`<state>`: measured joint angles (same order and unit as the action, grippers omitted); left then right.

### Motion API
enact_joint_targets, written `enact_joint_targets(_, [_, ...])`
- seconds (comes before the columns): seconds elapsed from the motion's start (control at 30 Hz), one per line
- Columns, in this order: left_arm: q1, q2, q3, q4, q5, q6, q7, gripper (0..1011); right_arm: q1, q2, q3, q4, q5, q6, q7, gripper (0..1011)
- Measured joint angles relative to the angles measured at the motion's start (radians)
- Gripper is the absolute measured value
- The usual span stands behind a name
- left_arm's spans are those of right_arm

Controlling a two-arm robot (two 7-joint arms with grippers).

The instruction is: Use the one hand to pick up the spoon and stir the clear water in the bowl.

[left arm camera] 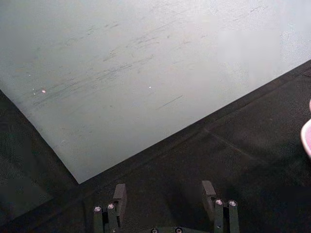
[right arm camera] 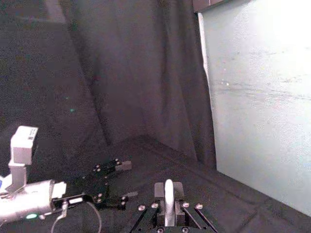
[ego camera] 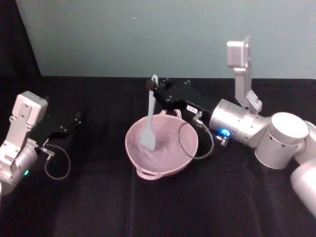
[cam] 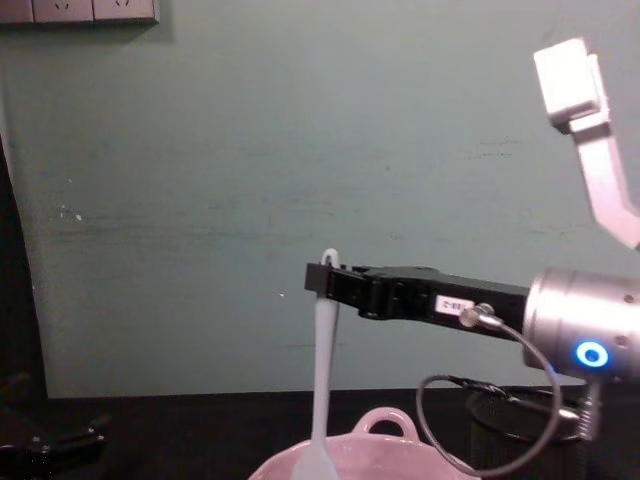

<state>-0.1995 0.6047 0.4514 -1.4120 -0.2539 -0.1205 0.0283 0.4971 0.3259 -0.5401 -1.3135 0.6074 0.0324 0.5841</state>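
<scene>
Right fingers [ego camera: 156, 92] are clamped on the white plastic spatula-like spoon [ego camera: 149, 121]. Grip is near the top of the handle, just under the hole end. In the head view that's upper centre of frame, above the far rim of the pale pink glossy round bowl [ego camera: 132, 148]. The spoon hangs close to upright, flat blade down inside the bowl, left of bowl centre. Can't tell if the blade touches bottom. Clear water [ego camera: 165, 153] is only a faint sheen on the pink, so the level isn't readable.

Chest view: right fingers [cam: 340, 284] reach in level from the right, tips mid-frame. The spoon [cam: 322, 370] drops straight down to the bowl [cam: 385, 422] at bottom centre, and the bowl's loop handle is just right of the spoon. The blue ring on my silver wrist [cam: 570, 330] is lit, right edge of frame.

Right wrist view, bottom centre: the spoon [right arm camera: 168, 190] is pinched between the right fingers [right arm camera: 179, 190].

Left fingers [ego camera: 76, 118] are at left-middle of the head view, low by the black cloth worktop [ego camera: 207, 207], well apart from the bowl. In the left wrist view the left fingers [left arm camera: 119, 194] are spread wide at the bottom edge with nothing between them. The bowl [left arm camera: 307, 138] is a pink sliver at that frame's right edge.
</scene>
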Motion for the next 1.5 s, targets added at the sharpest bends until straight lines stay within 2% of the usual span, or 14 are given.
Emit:
enact_joint_targets(0.2, [0.000,0.000,0.000,0.000,0.000,0.000,0.000,1011,0.057,-0.033,-0.010,0.088,-0.008,-0.010,0.013,112])
enact_joint_targets(0.37, [0.000,0.000,0.000,0.000,0.000,0.000,0.000,1011,0.071,-0.035,0.002,0.119,-0.010,-0.016,0.013,112])
enact_joint_targets(0.47, [0.000,0.000,0.000,0.000,0.000,0.000,0.000,1011,0.066,-0.022,0.018,0.116,-0.008,-0.017,0.008,112])
enact_joint_targets(0.7, [0.000,0.000,0.000,0.000,0.000,0.000,0.000,1011,0.013,0.027,0.057,0.052,0.001,-0.011,-0.020,112])
enact_joint_targets(1.03, [0.000,0.000,0.000,0.000,0.000,0.000,0.000,1011,-0.064,0.079,0.075,-0.067,0.004,0.011,-0.049,112])
enact_joint_targets(1.23, [0.000,0.000,0.000,0.000,0.000,0.000,0.000,1011,-0.083,0.080,0.053,-0.107,0.005,0.028,-0.043,112])
enact_joint_targets(1.5, [0.000,0.000,0.000,0.000,0.000,0.000,0.000,1011,-0.059,0.051,0.014,-0.095,-0.001,0.030,-0.025,112])
